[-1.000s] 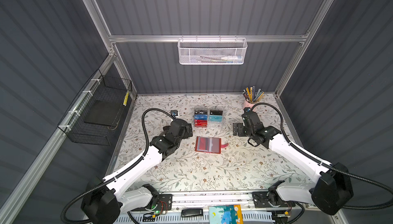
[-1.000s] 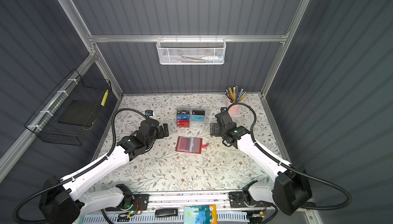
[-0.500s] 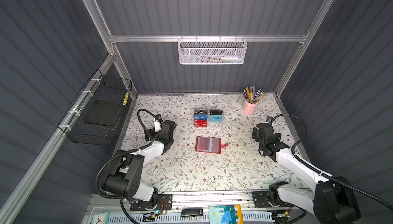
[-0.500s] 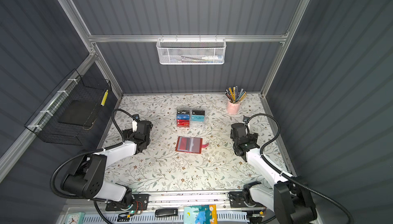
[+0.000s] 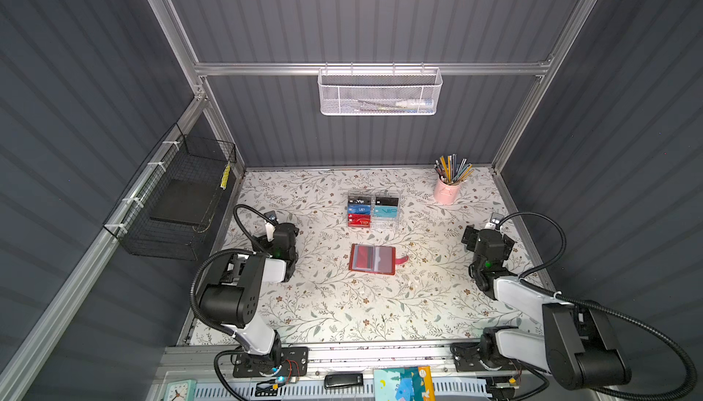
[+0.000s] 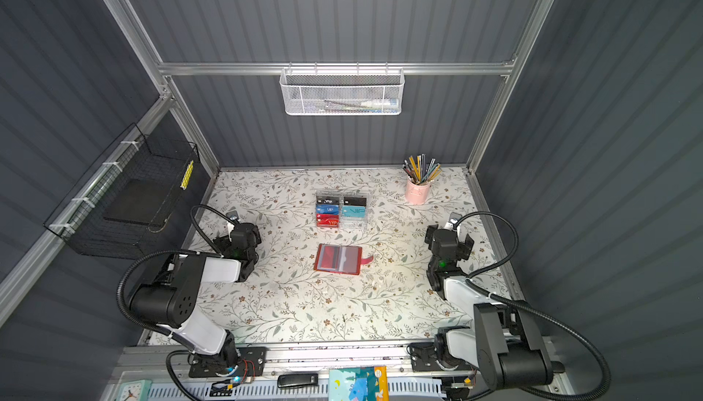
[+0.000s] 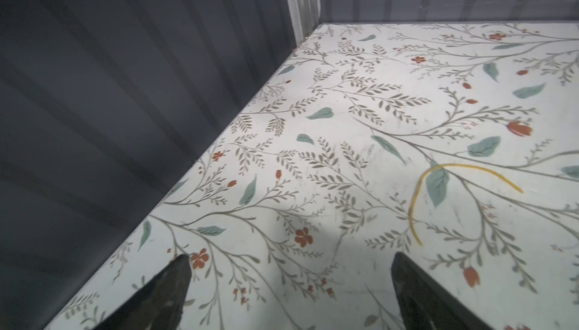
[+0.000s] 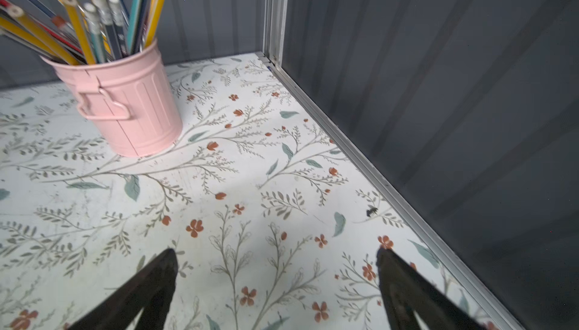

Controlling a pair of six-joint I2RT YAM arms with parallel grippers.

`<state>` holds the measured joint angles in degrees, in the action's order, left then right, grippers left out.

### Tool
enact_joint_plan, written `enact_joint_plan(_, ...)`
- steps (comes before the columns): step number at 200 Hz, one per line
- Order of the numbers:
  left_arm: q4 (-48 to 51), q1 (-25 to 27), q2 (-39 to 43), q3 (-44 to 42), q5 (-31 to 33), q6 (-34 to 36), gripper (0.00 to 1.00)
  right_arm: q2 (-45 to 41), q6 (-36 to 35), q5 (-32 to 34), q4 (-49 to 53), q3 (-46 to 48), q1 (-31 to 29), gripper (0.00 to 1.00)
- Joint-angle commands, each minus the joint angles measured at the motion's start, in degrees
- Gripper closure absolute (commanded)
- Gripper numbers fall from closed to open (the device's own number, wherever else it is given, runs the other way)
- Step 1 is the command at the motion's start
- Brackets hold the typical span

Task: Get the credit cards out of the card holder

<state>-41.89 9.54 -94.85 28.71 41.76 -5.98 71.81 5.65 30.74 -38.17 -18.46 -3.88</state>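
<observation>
The red card holder (image 5: 372,259) (image 6: 338,259) lies open at the middle of the table, its pink strap tab pointing right. Its clear sleeves show red and pale grey. A teal VIP credit card (image 5: 385,211) (image 6: 353,210) stands in the clear rack behind the holder. My left gripper (image 5: 274,232) (image 6: 237,239) (image 7: 289,256) hovers open over bare table near the left wall. My right gripper (image 5: 487,237) (image 6: 449,238) (image 8: 275,250) is open too, low over the table by the right wall. Neither gripper holds or touches anything.
The clear rack (image 5: 392,224) also holds black, dark blue and red VIP cards. A pink pencil cup (image 5: 446,190) (image 8: 125,106) stands at the back right. A thin yellow strand (image 7: 438,168) lies on the table. Wire baskets hang on the left and back walls.
Both arms have drawn back from beside the card holder to the table's sides and come down lower. Both grippers stayed open. The holder has not moved.
</observation>
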Motion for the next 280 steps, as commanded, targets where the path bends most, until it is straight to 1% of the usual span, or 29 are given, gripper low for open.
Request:
enact_joint_plan(1,-7.5,-0.3,-0.8,-0.8,-5.8,2.9,0.00,3.4,-0.7,-4.8,-14.0,1.7,1.3,0.01)
enact_joint_plan(12,-8.4,-0.3,-0.5,-1.8,-9.6,3.9,0.00,5.6,-1.2,-5.8,-18.5,2.8,1.4,0.01)
enact_joint_plan(23,-9.7,-0.5,-2.2,-1.6,-14.6,5.9,0.00,8.1,-2.5,-7.1,-23.3,3.5,1.4,0.01)
enact_joint_plan(27,-10.7,-1.1,-3.0,-2.2,-16.7,5.8,0.00,8.1,-2.7,-8.0,-23.0,3.4,1.4,0.01)
enact_joint_plan(31,-14.7,-2.1,-4.2,-3.1,-17.6,5.7,0.00,7.7,-2.7,-9.1,-21.6,3.1,1.4,0.01)
enact_joint_plan(35,-17.0,-2.6,-4.5,-3.7,-16.9,5.5,0.00,7.5,-2.6,-9.6,-20.1,2.7,1.4,0.01)
enact_joint_plan(45,-11.1,-3.1,-2.5,-3.2,-17.4,3.2,0.00,8.0,-2.7,-10.4,-19.7,2.2,1.6,0.01)
enact_joint_plan(55,-16.1,-3.4,-4.1,-3.7,-17.4,4.4,0.00,8.9,-3.2,-11.4,-20.7,2.0,1.7,0.01)
enact_joint_plan(67,-11.1,-3.4,-3.0,-2.7,-17.5,3.5,0.00,9.0,-3.2,-13.3,-18.7,1.3,2.0,0.01)
enact_joint_plan(77,-13.9,-3.4,-3.7,-3.0,-17.5,4.1,0.00,10.5,-2.0,-15.6,-17.7,1.0,3.1,0.01)
enact_joint_plan(84,-14.4,-3.4,-3.9,-3.2,-17.2,4.3,0.00,13.4,-2.3,-16.3,-23.9,1.5,4.0,0.01)
enact_joint_plan(87,-13.6,-3.4,-3.6,-3.1,-17.2,3.9,0.00,13.5,-2.2,-16.3,-24.9,1.8,4.1,0.01)
enact_joint_plan(97,-13.1,-3.4,-3.5,-3.1,-17.1,3.8,0.00,10.4,-0.4,-17.3,-15.8,0.1,4.8,0.01)
enact_joint_plan(102,-14.2,-3.4,-3.7,-3.2,-17.2,4.1,0.00,10.7,-0.2,-17.8,-16.6,0.5,5.2,0.01)
enact_joint_plan(112,-13.7,-3.4,-3.6,-3.1,-17.2,4.1,0.00,12.8,-0.8,-17.7,-23.6,1.9,5.5,0.01)
enact_joint_plan(127,-14.1,-3.4,-3.7,-3.1,-17.2,4.1,0.00,10.6,-0.1,-18.0,-17.2,0.6,5.5,0.01)
enact_joint_plan(142,-14.0,-3.4,-3.7,-3.1,-17.2,4.1,0.00,12.4,-0.6,-17.8,-22.2,1.6,5.5,0.01)
enact_joint_plan(157,-14.0,-3.4,-3.7,-3.1,-17.2,4.1,0.00,11.2,-0.1,-17.9,-18.9,1.0,5.5,0.01)
enact_joint_plan(173,-14.0,-3.4,-3.8,-3.1,-17.2,4.2,0.00,12.1,-0.5,-17.8,-21.6,1.6,5.5,0.01)
enact_joint_plan(188,-14.0,-3.4,-3.7,-3.1,-17.2,4.1,0.00,11.4,-0.2,-17.9,-19.8,1.2,5.5,0.01)
enact_joint_plan(202,-14.0,-3.4,-3.7,-3.1,-17.2,4.1,0.00,11.9,-0.5,-17.9,-21.1,1.5,5.5,0.01)
enact_joint_plan(280,-13.4,-3.4,-3.8,-2.7,-17.4,4.1,0.00,11.8,-0.4,-17.9,-20.6,1.4,5.5,0.01)
